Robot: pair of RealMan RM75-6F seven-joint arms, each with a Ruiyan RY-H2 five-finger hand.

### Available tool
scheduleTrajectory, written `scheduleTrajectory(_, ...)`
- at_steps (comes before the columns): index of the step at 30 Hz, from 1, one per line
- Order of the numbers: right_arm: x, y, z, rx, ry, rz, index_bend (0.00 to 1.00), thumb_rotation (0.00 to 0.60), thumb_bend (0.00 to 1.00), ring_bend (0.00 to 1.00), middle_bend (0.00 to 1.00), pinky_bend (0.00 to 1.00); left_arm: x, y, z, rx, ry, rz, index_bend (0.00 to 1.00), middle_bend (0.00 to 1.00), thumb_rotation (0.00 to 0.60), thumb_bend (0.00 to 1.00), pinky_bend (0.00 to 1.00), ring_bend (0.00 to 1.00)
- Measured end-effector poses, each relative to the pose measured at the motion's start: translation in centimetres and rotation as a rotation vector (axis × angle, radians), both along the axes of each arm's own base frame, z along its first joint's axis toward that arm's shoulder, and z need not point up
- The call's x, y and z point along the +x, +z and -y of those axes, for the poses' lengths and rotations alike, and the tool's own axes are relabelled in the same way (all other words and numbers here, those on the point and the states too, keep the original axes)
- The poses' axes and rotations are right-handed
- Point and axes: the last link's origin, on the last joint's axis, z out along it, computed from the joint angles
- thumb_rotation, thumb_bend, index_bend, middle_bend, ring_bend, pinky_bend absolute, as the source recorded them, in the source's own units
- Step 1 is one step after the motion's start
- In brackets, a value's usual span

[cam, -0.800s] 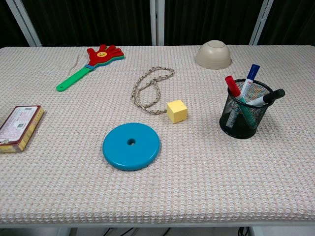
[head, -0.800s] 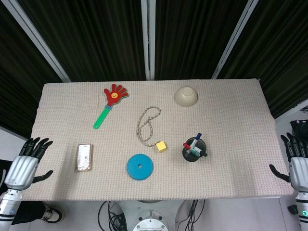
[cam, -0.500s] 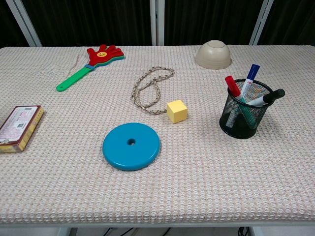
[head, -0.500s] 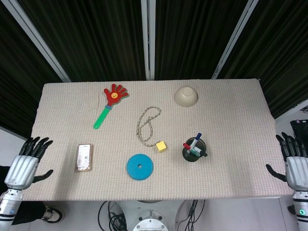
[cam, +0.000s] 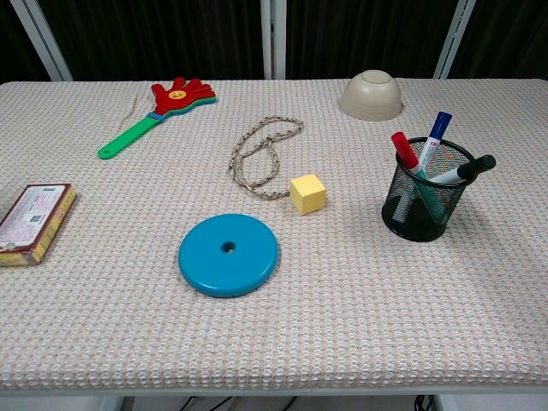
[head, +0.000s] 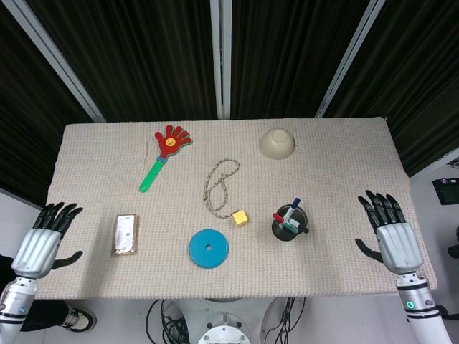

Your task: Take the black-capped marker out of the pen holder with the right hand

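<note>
A black mesh pen holder (head: 290, 226) (cam: 425, 204) stands right of the table's middle. It holds a black-capped marker (cam: 463, 169) (head: 301, 228) leaning out to the right, plus a red-capped marker (cam: 404, 149) and a blue-capped marker (cam: 437, 129). My right hand (head: 391, 238) hovers over the table's right edge, well right of the holder, open with fingers spread and empty. My left hand (head: 41, 240) is off the table's left edge, open and empty. Neither hand appears in the chest view.
A blue disc (head: 209, 249), yellow cube (head: 240, 218) and looped rope (head: 219, 186) lie left of the holder. An upturned beige bowl (head: 277, 142) sits behind it. A red-and-green hand clapper (head: 164, 154) and a small box (head: 125, 233) lie at the left.
My right hand has moved left from beyond the table's right edge to over the table, closer to the pen holder. The left hand and the objects have stayed put.
</note>
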Motion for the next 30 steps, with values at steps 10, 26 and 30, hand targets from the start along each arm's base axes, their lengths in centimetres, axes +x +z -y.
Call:
scheduleTrajectory(10,4.5,-4.9,1.7,0.107,0.082,-0.04,0.22,0.6,0.18,0.0,0.0,0.0,-0.6,0.3,-0.2,-0.001,0.012,0.011,0.13,0.07,0.6,0.16,0.05,0.02)
scheduleTrajectory(26,5.4,-8.3,2.5,0.086,0.092,-0.009,0.35,0.6,0.2,0.0,0.01,0.0,-1.4,0.2,-0.1,-0.009,0.036,0.014,0.13,0.07,0.6,0.16,0.05,0.02)
scheduleTrajectory(30,5.5,-8.7,2.6,0.081,0.101,-0.003,0.4,0.6,0.21,0.0,0.02,0.0,-1.6,0.3,0.0,-0.01,0.041,0.014,0.13,0.07,0.6,0.16,0.05,0.02)
